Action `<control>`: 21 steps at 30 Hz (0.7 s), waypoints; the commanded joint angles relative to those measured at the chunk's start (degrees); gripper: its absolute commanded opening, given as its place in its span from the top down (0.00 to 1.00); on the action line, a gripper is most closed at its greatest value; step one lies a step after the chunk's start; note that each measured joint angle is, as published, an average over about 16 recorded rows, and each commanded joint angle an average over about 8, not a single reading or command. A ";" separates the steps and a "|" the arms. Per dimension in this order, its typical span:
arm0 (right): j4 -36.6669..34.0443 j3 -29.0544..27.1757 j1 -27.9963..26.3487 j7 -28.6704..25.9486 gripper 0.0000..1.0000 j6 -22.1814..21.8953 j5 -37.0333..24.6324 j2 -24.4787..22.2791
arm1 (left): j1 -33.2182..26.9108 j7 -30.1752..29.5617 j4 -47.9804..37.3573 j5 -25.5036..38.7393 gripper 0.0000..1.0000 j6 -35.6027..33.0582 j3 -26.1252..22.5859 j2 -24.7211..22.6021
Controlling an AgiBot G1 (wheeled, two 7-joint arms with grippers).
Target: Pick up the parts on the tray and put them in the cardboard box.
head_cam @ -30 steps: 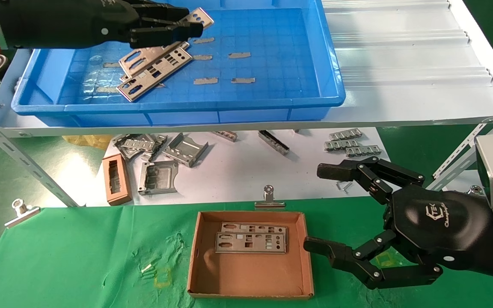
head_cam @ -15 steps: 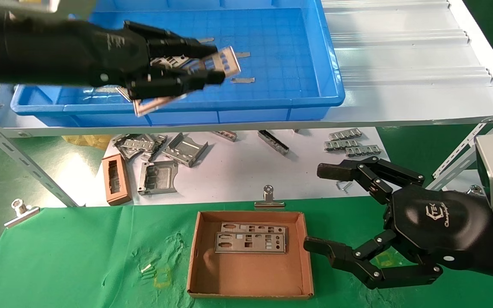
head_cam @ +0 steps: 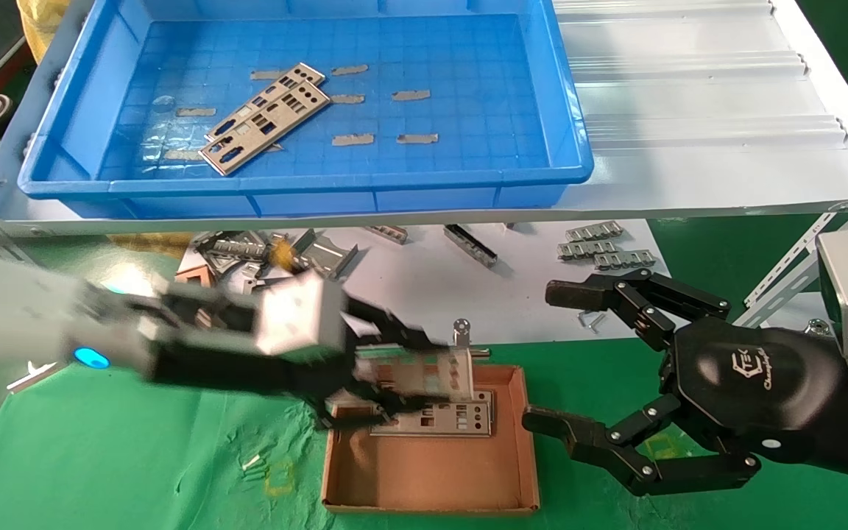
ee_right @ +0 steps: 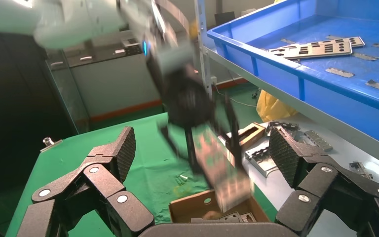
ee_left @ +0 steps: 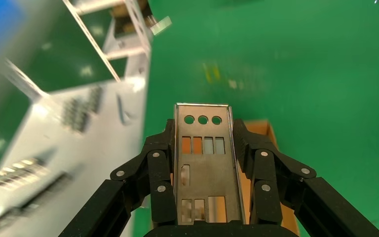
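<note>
My left gripper point(head_cam: 402, 375) is shut on a silver punched plate point(head_cam: 424, 370), which it holds just above the far end of the brown cardboard box point(head_cam: 431, 486). The left wrist view shows the plate point(ee_left: 203, 168) clamped by its long edges between the black fingers point(ee_left: 160, 187). The right wrist view shows the held plate point(ee_right: 224, 170) over the box point(ee_right: 187, 210). Plates point(head_cam: 442, 418) lie stacked in the box. Two more plates point(head_cam: 266, 121) lie in the blue tray point(head_cam: 564, 110) on the shelf. My right gripper point(head_cam: 556, 357) is open and empty beside the box's right wall.
Under the shelf, on white paper, lie bent grey brackets point(head_cam: 324, 254), slotted strips point(head_cam: 601, 246) and a small brown frame block point(head_cam: 192, 274). Metal clips point(head_cam: 461, 331) sit at the green cloth's far edge. Angled shelf legs point(head_cam: 785, 276) stand on both sides.
My left gripper carried the plate down from above the blue tray to just over the cardboard box. The right arm has not moved.
</note>
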State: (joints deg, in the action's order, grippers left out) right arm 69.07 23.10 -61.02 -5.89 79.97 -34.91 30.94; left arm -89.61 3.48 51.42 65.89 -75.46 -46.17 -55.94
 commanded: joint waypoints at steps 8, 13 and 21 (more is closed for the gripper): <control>0.00 0.00 0.00 0.00 0.00 0.00 0.00 0.00 | 8.68 3.60 1.36 6.78 1.00 13.95 -2.56 -5.50; 0.00 0.00 0.00 0.00 0.00 0.00 0.00 0.00 | 9.18 4.07 -0.43 8.74 1.00 15.51 -3.82 -7.94; 0.00 0.00 0.00 0.00 0.00 0.00 0.00 0.00 | 9.13 4.58 -3.00 10.84 0.13 16.31 -5.27 -10.42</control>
State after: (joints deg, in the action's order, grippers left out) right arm 69.07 23.10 -61.02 -5.89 79.97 -34.91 30.94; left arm -80.47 8.18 48.53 76.60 -59.09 -51.33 -66.34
